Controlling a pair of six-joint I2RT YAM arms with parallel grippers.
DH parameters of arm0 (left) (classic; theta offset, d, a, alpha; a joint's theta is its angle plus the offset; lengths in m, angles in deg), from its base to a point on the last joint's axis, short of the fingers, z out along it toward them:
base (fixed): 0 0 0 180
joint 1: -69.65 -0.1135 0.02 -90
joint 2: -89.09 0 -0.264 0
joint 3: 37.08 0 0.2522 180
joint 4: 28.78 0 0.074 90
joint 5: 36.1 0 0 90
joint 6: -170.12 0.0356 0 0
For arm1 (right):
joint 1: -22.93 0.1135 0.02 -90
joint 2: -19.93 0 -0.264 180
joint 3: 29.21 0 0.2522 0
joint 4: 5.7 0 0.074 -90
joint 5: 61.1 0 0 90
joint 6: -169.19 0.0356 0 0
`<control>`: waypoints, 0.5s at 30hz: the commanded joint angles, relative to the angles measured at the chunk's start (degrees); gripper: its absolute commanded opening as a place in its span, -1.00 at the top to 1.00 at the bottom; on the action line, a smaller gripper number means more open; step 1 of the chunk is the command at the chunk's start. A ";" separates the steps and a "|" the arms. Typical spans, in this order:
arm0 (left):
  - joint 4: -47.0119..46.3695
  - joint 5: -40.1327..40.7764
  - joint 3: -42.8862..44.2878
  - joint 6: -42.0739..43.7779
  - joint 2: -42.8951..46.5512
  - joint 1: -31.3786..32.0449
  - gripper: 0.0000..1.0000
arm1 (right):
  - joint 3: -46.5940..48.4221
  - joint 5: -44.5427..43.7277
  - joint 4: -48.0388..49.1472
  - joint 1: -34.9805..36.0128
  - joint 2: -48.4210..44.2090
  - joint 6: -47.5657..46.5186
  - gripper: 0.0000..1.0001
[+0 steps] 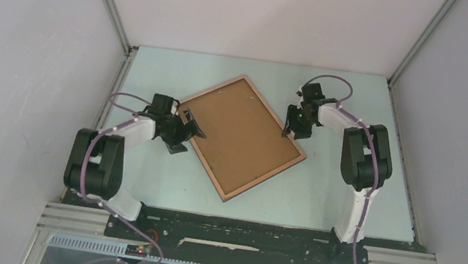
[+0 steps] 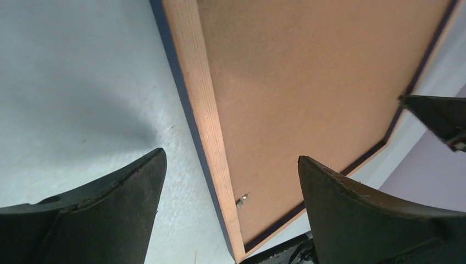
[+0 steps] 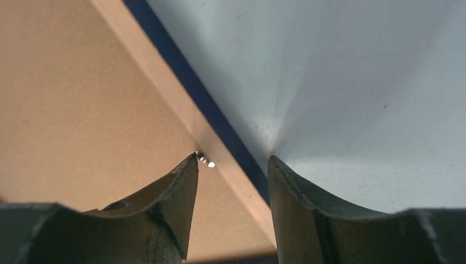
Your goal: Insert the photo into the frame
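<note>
The frame (image 1: 266,178) lies flat mid-table, wood face up, its navy side edge showing in the wrist views. The photo (image 1: 241,136) sits inside it with its brown fibreboard back up; the beach print is hidden. My left gripper (image 1: 188,134) is open at the frame's left rail (image 2: 206,126), jaws straddling it, above the photo back (image 2: 308,82). My right gripper (image 1: 290,127) is open over the right rail (image 3: 162,77), one fingertip (image 3: 184,176) at a small metal tab (image 3: 207,161) beside the photo back (image 3: 71,99).
A second metal tab (image 2: 240,201) sits on the left rail's inner edge. The pale table (image 1: 378,102) is walled by grey panels at left, right and back. The black base rail (image 1: 238,231) runs along the near edge.
</note>
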 commanded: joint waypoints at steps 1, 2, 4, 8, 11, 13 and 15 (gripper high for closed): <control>-1.35 -2.19 6.53 0.39 -7.95 1.95 -0.90 | -3.88 13.03 2.19 -0.67 -5.28 5.84 -0.16; 0.82 -1.04 9.88 2.54 -9.36 2.03 -0.90 | -5.71 15.51 3.45 -0.29 -6.22 7.26 -0.16; 6.98 1.38 17.22 7.24 -13.00 2.15 -0.91 | -9.23 17.08 6.01 1.43 -8.51 10.96 -0.16; 14.55 1.21 28.34 12.17 -20.20 2.55 -0.91 | -12.23 11.95 6.28 9.15 -12.27 13.10 -0.18; 16.37 3.88 31.43 14.46 -21.64 2.48 -0.91 | -11.95 3.29 3.75 11.73 -13.85 12.90 -0.29; 15.73 4.63 30.75 15.36 -21.31 2.36 -0.92 | -10.36 -1.26 2.35 10.45 -13.97 12.10 -0.39; 15.36 4.45 30.08 15.50 -21.31 2.26 -0.92 | -6.08 -4.59 -0.28 8.36 -12.35 10.98 -0.46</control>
